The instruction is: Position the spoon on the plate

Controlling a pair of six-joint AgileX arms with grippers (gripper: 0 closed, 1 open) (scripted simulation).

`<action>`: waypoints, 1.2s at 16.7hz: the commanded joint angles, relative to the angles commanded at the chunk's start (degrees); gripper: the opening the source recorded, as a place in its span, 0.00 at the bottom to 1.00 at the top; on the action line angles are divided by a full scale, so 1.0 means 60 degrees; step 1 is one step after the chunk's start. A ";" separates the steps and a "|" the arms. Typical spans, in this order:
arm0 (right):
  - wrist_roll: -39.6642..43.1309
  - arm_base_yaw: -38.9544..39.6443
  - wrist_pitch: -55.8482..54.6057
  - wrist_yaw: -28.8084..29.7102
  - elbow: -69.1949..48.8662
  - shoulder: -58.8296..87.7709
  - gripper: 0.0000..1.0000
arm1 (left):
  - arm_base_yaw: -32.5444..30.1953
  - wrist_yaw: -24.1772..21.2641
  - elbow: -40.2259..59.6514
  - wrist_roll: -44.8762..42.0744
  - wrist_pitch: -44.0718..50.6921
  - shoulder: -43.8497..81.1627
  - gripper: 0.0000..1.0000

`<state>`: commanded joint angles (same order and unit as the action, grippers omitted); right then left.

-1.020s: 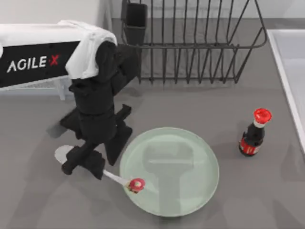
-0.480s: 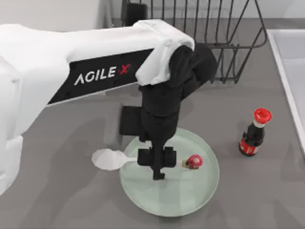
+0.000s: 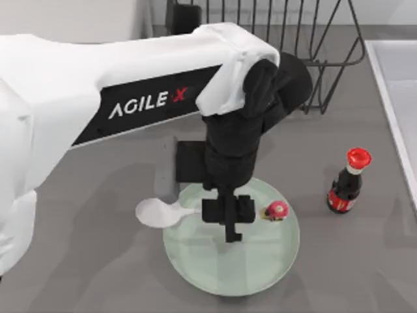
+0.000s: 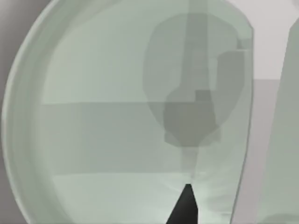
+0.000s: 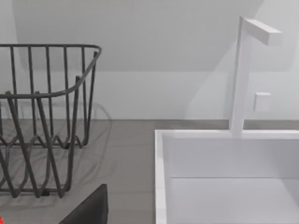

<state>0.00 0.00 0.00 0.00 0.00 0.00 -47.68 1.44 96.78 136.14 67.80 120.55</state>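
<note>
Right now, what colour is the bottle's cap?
Red; the bottle cap shows best in the top view.

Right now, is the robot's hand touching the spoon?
Touching. In the top view the left gripper is clamped on the spoon, whose handle runs into the shut fingers above the plate.

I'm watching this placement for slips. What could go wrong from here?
1. The spoon, held by the left gripper above the plate, has its bowl end jutting past the plate's left rim. Released now, it might tip off or land half on the table.
2. The spoon's red-tipped handle end sits near the right side, so lowering at a tilt could knock the glossy plate.
</note>
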 joint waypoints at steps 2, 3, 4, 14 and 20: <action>0.0000 0.0000 0.0000 0.0000 0.0000 0.0000 1.00 | -0.0021 -0.0016 -0.0005 -0.0008 -0.0021 0.0002 0.00; 0.0000 0.0000 0.0000 0.0000 0.0000 0.0000 1.00 | -0.0064 -0.0046 -0.0013 -0.0024 -0.0063 0.0005 0.00; 0.0000 0.0000 0.0000 0.0000 0.0000 0.0000 1.00 | -0.0126 -0.0089 -0.0024 -0.0048 -0.0124 0.0006 0.00; 0.0000 0.0000 0.0000 0.0000 0.0000 0.0000 1.00 | -0.0893 -0.0587 -0.0274 -0.0466 -0.1217 -0.0191 0.00; 0.0000 0.0000 0.0000 0.0000 0.0000 0.0000 1.00 | -0.0796 -0.0480 -0.0404 -0.0364 -0.1589 -0.0238 0.00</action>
<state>0.00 0.00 0.00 0.00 0.00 0.00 -52.46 -1.44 94.36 133.95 58.27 119.13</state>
